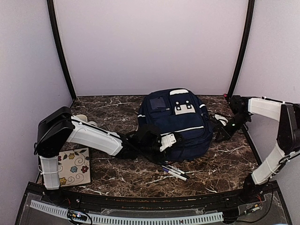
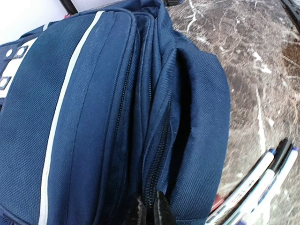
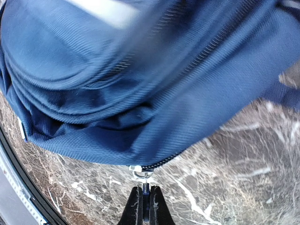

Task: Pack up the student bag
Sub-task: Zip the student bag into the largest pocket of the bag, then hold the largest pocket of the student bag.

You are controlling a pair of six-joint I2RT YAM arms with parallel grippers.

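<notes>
Right wrist: right jaws clamp the student bag's zip pull, bottom centre; left jaws closed on its zipper edge.

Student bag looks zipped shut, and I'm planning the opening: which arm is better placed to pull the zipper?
Right: the right claw is shut on the zipper pull, while the left claw only pinches student bag fabric.
</notes>
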